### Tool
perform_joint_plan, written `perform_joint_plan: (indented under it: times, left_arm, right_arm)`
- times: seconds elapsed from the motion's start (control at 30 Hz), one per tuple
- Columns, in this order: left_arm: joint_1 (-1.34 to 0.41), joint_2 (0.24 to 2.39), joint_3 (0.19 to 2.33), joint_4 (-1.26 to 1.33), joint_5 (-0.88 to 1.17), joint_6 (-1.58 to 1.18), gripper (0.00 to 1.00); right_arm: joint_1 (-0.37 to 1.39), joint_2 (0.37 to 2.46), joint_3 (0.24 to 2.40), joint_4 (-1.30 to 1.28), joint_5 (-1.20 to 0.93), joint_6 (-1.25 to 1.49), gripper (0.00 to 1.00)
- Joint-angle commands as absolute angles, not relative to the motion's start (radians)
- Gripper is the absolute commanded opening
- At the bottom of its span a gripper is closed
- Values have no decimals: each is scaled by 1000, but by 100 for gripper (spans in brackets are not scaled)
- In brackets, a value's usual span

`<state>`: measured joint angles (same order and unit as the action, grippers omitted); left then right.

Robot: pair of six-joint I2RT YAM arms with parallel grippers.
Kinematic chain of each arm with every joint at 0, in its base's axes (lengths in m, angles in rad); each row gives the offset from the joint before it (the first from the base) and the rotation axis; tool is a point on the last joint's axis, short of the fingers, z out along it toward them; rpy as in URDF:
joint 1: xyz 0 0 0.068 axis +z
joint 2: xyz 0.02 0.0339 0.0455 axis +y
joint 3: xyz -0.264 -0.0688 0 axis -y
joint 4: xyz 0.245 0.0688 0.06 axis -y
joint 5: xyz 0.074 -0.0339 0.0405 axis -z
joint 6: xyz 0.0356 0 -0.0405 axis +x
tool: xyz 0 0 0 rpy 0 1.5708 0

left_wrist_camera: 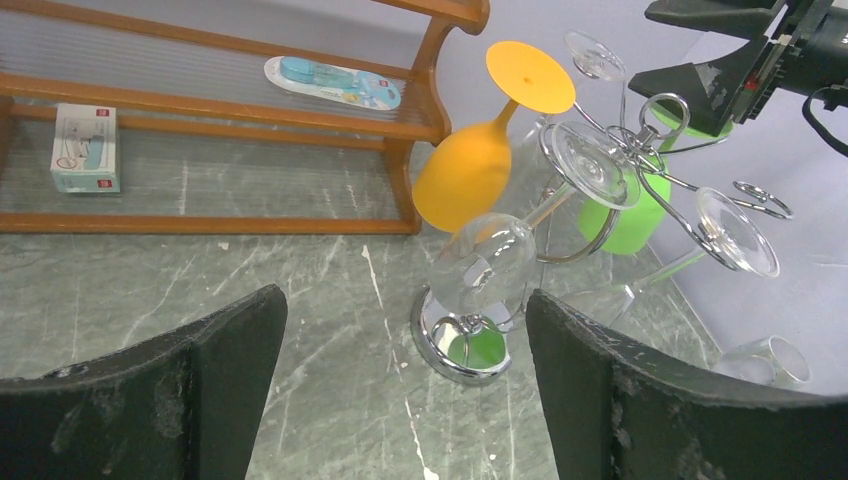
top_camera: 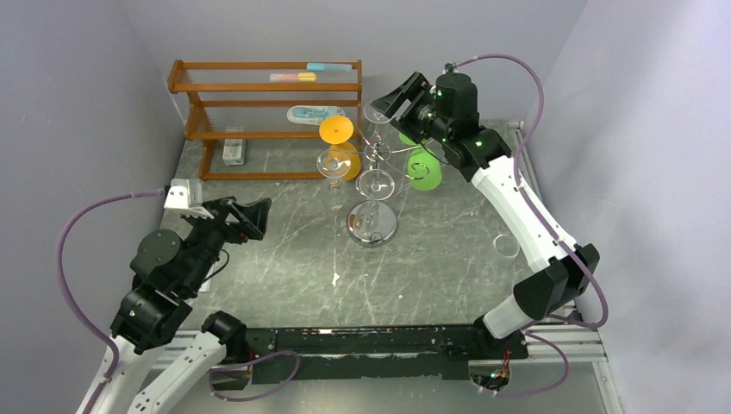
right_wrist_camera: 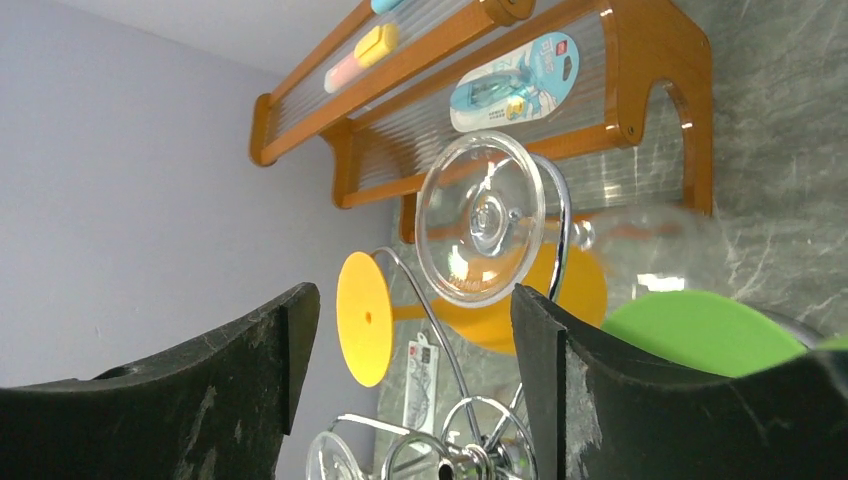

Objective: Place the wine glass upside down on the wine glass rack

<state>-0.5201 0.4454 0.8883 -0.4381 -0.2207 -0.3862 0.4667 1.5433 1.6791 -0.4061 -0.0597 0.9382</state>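
The wine glass rack (top_camera: pixel 372 228), a chrome wire tree on a round mirror base, stands mid-table. Hanging upside down in its loops are an orange glass (top_camera: pixel 338 147), a green glass (top_camera: pixel 424 168) and clear ones. A clear wine glass foot (right_wrist_camera: pixel 480 217) rests in a rear loop, with its bowl hanging blurred behind. My right gripper (right_wrist_camera: pixel 415 340) is open just behind that foot, with nothing between its fingers. My left gripper (left_wrist_camera: pixel 405 340) is open at the table's left, facing the rack's base (left_wrist_camera: pixel 447 350) from a distance.
An orange-brown wooden shelf (top_camera: pixel 267 112) with small packets stands at the back left, close behind the rack. Another clear glass (top_camera: pixel 507 246) stands on the table at the right, under my right arm. Grey walls close in on both sides.
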Motion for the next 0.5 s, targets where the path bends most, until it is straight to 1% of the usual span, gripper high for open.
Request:
perform_joint_plan:
  times: [0.0, 0.23, 0.4, 0.47]
  left_arm:
    - [-523, 432, 876, -428, -225, -397, 93]
    - [-523, 434, 877, -428, -222, -399, 93]
    - [-524, 432, 880, -426, -211, -397, 93]
    - [-524, 434, 882, -428, -204, -395, 94]
  right_arm:
    - [462, 1485, 1667, -437, -57, 939, 74]
    - [462, 1388, 1611, -380, -61, 912, 74]
    - [461, 1319, 1592, -405, -4, 809, 74]
    - [461, 1292, 1592, -451, 65, 742, 74]
